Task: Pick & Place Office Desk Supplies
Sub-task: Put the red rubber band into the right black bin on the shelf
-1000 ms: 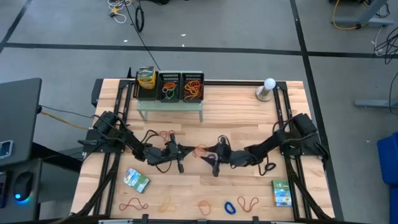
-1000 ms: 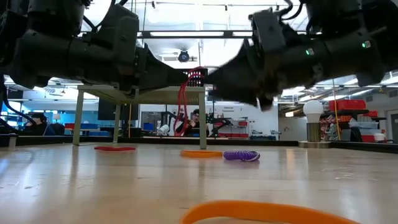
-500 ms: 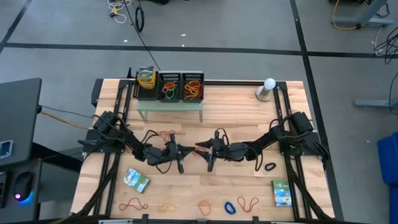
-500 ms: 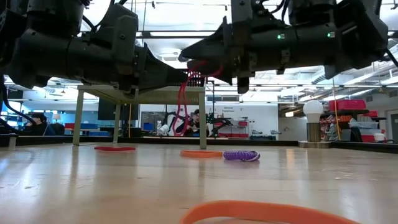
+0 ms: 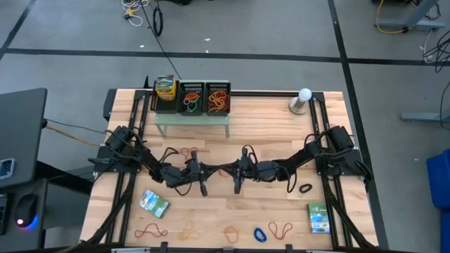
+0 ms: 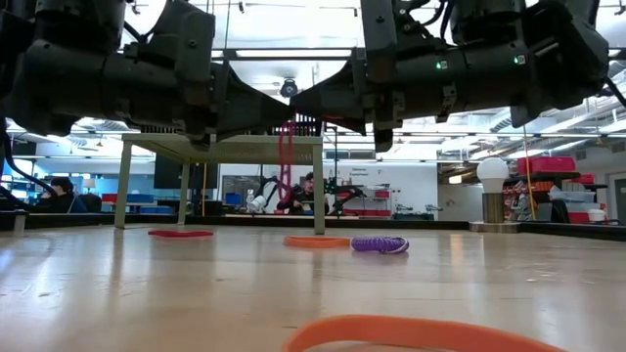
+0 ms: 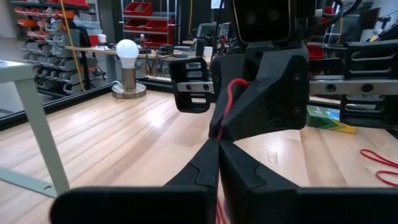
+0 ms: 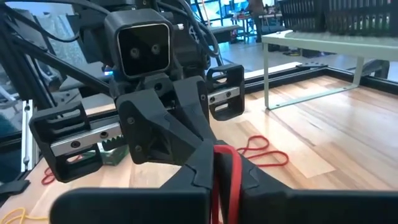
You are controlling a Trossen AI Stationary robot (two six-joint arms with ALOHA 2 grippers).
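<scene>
High view: the left tool [image 5: 205, 171] and the right tool [image 5: 234, 171] meet tip to tip above the middle of the light wooden table [image 5: 267, 133]. A thin red rubber-band loop [image 5: 226, 169] spans the short gap between them. Other loops lie along the near edge, and flat green-white-blue packets [image 5: 154, 204] rest near both near corners. Their printing is too small to read.

Low view: the red loop [image 6: 287, 156] hangs clear of the table between the two tools.

Left wrist view: the left tool's fingers [image 7: 205, 168] are pressed together on the red loop [image 7: 229, 93], which runs on into the opposite tool.

Right wrist view: the right tool's fingers [image 8: 202, 163] are closed on the same red loop [image 8: 224, 168]. No legible writing appears.

Handling judgement: the loop is very light, soft and elastic. It will stretch and may snap back or slip if pulled by both tools. Pinch a single strand firmly; release one side before transport.
</scene>
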